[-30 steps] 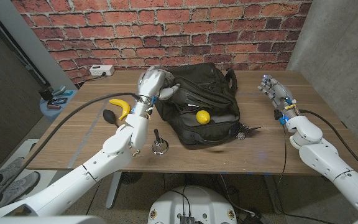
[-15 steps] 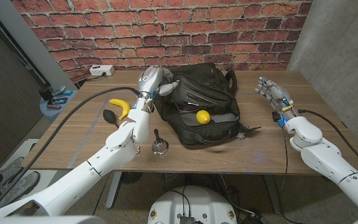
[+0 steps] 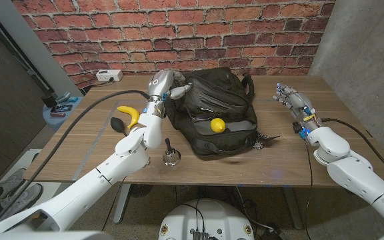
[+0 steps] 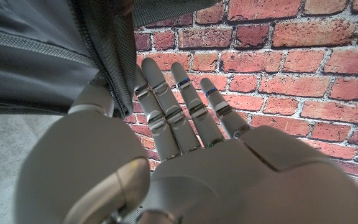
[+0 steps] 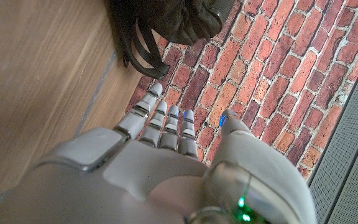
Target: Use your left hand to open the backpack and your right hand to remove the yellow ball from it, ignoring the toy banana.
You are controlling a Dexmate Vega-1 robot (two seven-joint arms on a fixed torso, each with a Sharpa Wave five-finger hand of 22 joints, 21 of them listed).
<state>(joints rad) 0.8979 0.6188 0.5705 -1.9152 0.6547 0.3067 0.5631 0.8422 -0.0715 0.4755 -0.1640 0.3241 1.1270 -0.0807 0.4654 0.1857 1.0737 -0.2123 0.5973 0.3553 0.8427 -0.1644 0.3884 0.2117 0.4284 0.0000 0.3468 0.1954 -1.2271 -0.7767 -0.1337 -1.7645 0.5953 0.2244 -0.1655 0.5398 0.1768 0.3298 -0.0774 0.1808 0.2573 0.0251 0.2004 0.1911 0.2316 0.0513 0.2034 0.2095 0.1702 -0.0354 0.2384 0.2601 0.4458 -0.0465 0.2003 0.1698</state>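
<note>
Backpack (image 3: 215, 120) sits on wooden table (image 3: 99, 143) before brick wall (image 3: 179, 33); both hands' fingers spread.

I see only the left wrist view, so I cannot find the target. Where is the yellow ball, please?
Observer: The yellow ball sits in the open front of the backpack, on the side facing the robot.
Operator: Is the right hand close to it?
Observer: No. The right hand is to the right of the backpack, apart from it, fingers spread, holding nothing.
Operator: And the banana?
Observer: The banana lies on the table, left of the backpack and outside it.
</note>
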